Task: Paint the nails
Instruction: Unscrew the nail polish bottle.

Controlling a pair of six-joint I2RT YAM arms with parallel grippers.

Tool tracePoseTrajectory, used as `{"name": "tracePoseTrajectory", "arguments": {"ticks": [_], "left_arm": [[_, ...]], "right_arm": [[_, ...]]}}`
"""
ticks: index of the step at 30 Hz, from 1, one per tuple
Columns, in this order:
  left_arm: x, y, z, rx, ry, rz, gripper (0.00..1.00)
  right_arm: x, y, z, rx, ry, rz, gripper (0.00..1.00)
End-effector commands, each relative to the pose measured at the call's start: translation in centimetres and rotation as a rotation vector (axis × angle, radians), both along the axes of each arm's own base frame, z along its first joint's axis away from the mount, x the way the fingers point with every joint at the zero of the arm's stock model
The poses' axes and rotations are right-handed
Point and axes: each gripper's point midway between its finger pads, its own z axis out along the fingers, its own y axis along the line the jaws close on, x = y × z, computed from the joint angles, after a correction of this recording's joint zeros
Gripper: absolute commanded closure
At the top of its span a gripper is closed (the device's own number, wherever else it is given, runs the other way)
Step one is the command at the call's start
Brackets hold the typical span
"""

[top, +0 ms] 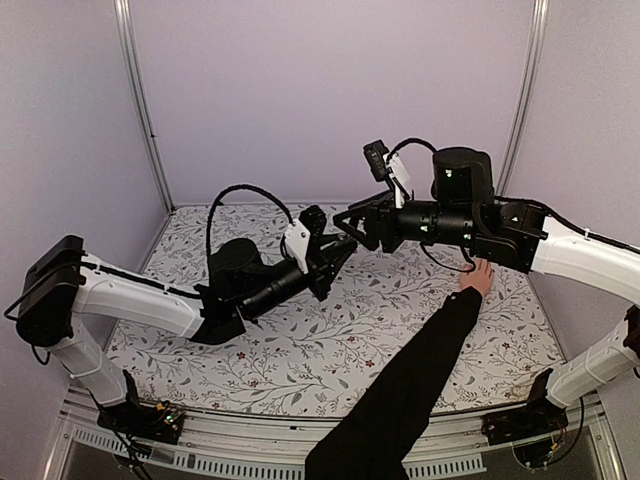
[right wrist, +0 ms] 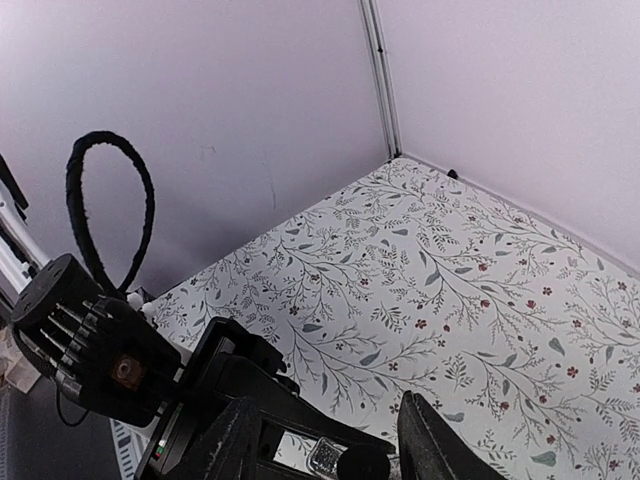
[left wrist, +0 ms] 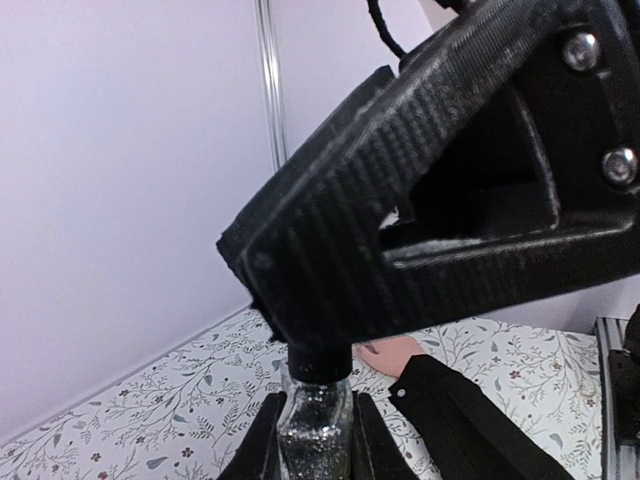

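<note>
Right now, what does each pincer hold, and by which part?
The left pincer holds the small glitter bottle by its glass body. The right pincer straddles its black cap; whether it grips cannot be told.

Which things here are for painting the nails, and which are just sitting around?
For the job:
small clear glass bottle of silver glitter polish with a black cap
bare light-skinned hand in a long black sleeve

Just lying about:
flower-patterned white table cover
looped black cable
silver metal corner post
</note>
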Motion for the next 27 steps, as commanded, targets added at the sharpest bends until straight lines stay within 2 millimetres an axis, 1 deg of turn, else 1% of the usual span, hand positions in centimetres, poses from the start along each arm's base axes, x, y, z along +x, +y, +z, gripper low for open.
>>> {"name": "tracePoseTrajectory", "arguments": {"ticks": [1,6,11,17,22,25,27], "left_arm": [[0.9,0.1,0.1,0.009,-0.019,0.092,1.00],[1.0,0.0,0.0,0.015,-0.027,0.104,1.00],[0.7,0.1,0.4,0.017,-0.051,0.103,1.00],[0.6,0.1,0.5,0.023,-0.059,0.101,1.00],[0.4,0.2,0.6,0.025,-0.060,0.096,1.00],[0.3,0.1,0.8,0.021,-0.061,0.085,1.00],[0.1,0.0,0.8,0.019,-0.061,0.071,1.00]], "right_arm": [[1.5,-0.5,-0.9,0.024,0.055,-0.103,0.53],[1.6,-0.7,-1.4,0.031,0.079,-0.116,0.61],[1.6,-0.5,-2.0,0.032,0.099,-0.115,0.62],[1.4,-0.1,-2.1,0.036,0.105,-0.093,0.69],[1.1,0.3,-2.0,0.039,0.105,-0.068,0.82],[0.8,0.6,-1.9,0.039,0.097,-0.040,0.92],[0.7,0.8,-1.8,0.041,0.092,-0.028,0.96]]}}
